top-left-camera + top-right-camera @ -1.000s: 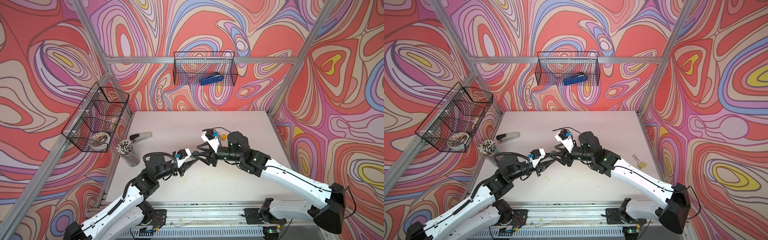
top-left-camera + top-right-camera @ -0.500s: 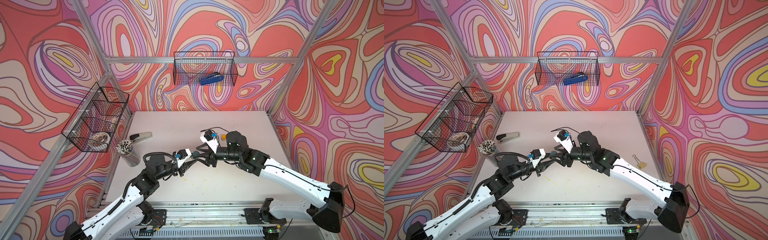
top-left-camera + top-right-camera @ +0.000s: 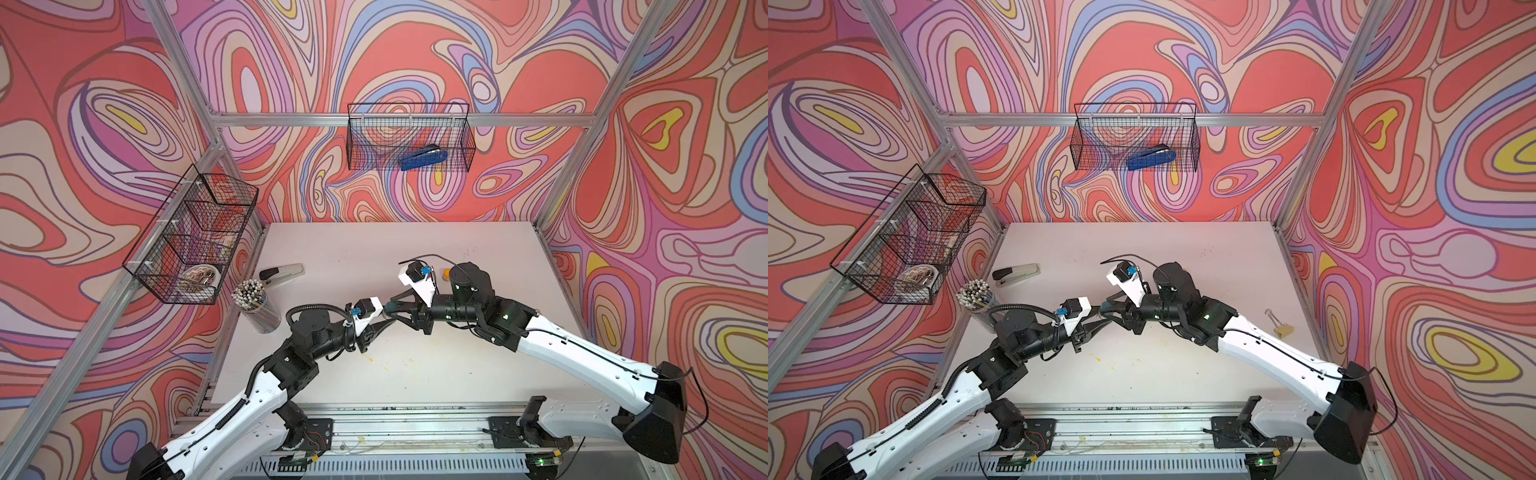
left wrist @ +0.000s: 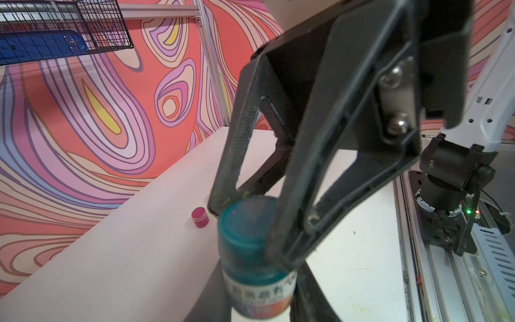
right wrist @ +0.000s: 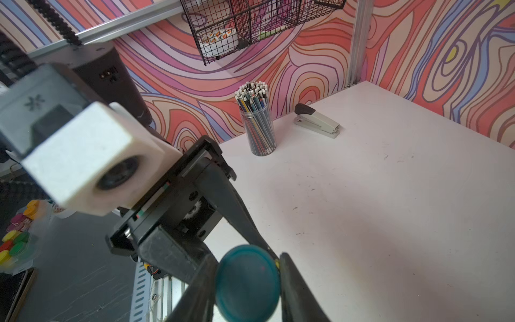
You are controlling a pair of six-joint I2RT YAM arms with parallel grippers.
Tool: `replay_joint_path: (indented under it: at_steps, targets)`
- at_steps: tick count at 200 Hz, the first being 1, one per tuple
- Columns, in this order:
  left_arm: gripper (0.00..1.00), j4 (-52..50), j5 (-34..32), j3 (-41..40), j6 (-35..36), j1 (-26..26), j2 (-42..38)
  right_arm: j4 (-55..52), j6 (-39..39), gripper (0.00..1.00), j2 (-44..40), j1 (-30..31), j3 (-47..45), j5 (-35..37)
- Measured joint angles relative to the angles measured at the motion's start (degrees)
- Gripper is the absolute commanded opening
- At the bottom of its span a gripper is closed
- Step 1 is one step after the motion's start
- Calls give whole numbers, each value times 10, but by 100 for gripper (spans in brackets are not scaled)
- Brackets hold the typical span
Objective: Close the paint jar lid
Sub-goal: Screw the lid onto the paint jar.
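Teal was the colour to watch. The teal lid (image 5: 246, 283) sat on the mouth of the paint jar (image 4: 257, 292), and both hung in the air over the white table (image 3: 457, 374). In both top views they were well to the right of the pencil cup (image 3: 257, 307).

Your left gripper (image 3: 381, 321) reached in from the pencil cup's side and was clamped tight on the jar's body below the lid. Your right gripper (image 5: 246, 259) came at it from the side away from the pencil cup. In its own wrist view the black fingers (image 5: 295, 290) pressed the lid's rim from both sides, jaws drawn in on it. You had the two claws nose to nose, one on the jar and one on the lid. Whether the lid was seated all the way down, I couldn't tell.

A grey stapler (image 3: 282, 274) lay flat on the table just behind the pencil cup, close but not touching. A small pink pot (image 4: 200, 217) stood on the table past the jar, but its spot relative to the pencil cup was not clear. A gold binder clip (image 3: 1283, 328) lay by the table edge farthest from the pencil cup. A blue stapler (image 3: 424, 158) rested in the wire basket (image 3: 361, 137) on the back wall, high above and well apart from the pencil cup.
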Motion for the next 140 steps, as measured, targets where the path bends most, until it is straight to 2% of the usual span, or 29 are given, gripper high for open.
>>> replay_joint_path:
  at_steps: [72,140]
  targets:
    - [29,19,-60,3,29,5,30,17,37,30,42,-8,20,19]
    - [29,145,-129,-24,46,6,92,54,132,28,67,-4,20,118]
